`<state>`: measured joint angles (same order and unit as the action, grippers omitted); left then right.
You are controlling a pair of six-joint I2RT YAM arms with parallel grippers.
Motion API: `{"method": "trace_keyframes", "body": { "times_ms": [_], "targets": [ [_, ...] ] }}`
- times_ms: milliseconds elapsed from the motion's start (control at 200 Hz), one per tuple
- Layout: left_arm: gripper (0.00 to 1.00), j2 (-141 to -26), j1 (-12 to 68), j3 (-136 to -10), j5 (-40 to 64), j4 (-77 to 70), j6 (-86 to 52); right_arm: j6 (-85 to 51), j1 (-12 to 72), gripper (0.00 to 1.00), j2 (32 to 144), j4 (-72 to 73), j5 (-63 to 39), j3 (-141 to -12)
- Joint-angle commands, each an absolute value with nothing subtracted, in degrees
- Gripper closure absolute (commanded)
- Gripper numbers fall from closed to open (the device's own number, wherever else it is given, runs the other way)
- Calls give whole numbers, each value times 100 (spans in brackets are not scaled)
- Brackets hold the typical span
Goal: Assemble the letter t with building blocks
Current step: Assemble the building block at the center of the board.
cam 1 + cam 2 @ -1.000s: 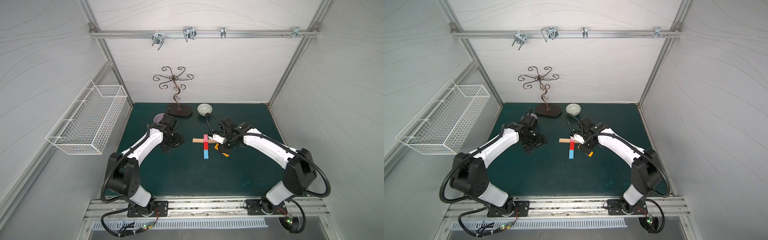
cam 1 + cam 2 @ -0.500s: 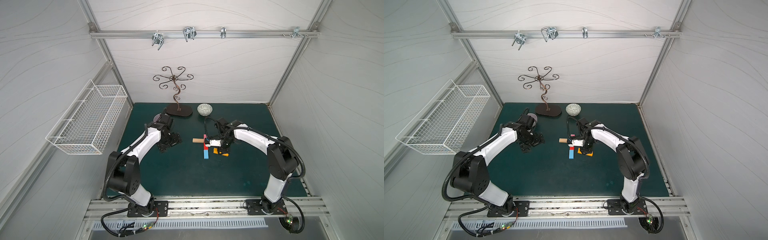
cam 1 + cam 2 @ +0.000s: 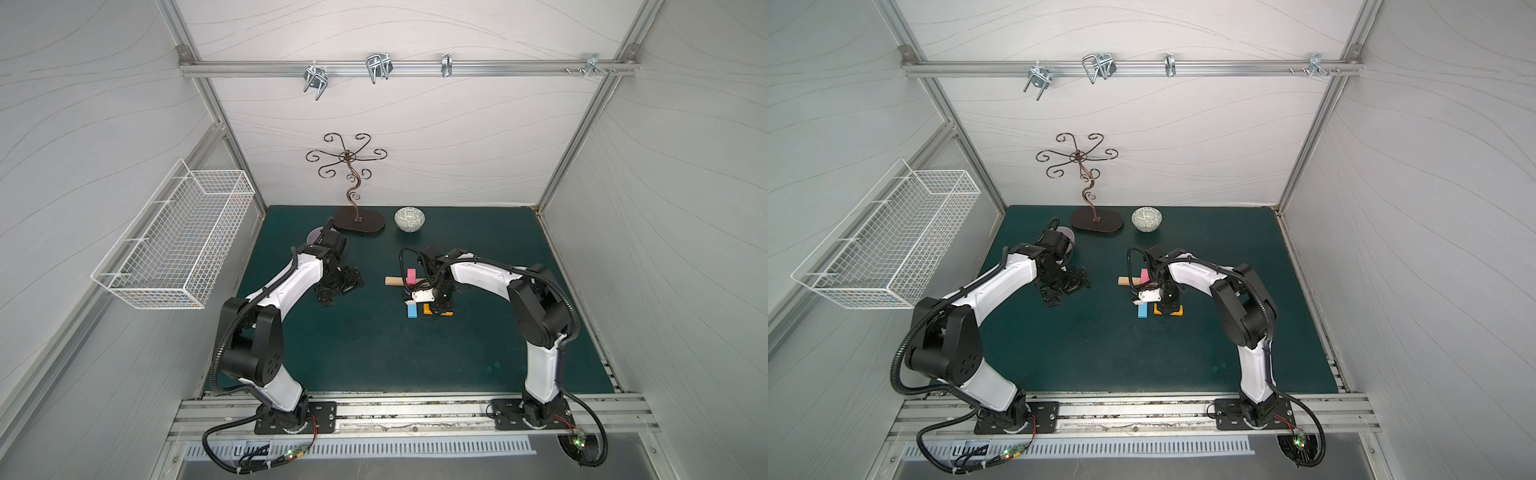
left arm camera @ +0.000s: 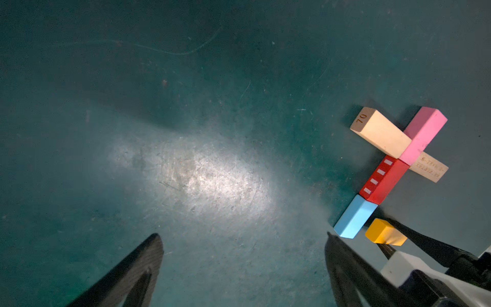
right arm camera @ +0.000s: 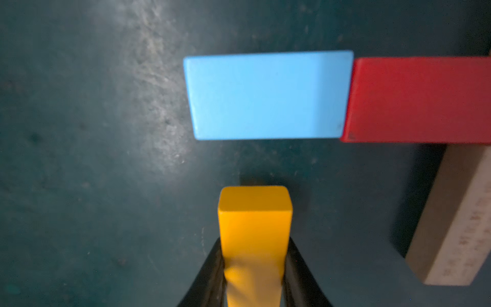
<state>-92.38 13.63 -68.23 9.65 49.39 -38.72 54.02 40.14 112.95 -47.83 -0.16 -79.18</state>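
Orange block (image 5: 255,226), back end hidden between the fingers (image 5: 210,271), is pinched tight in my right end effector (image 5: 255,245), tip just short of the blue block (image 5: 268,95) ending the letter t (image 4: 382,180). That arm's folded in tighter than a second ago. Left end effector (image 4: 243,235) gapes empty; open bench (image 3: 374,353) beneath it.
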Motion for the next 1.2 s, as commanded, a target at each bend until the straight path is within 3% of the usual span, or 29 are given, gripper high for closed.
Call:
{"method": "trace_keyframes", "body": {
  "times_ms": [0,1196],
  "targets": [
    [3,-9291,1336,-6851,1002,4845,-3845,5511,4118,81,11415,-4784,7,-8134],
    [4,-9322,1336,-6816,981,4843,-3910,5168,4421,78,11664,-4893,180,-8253]
  ]
}}
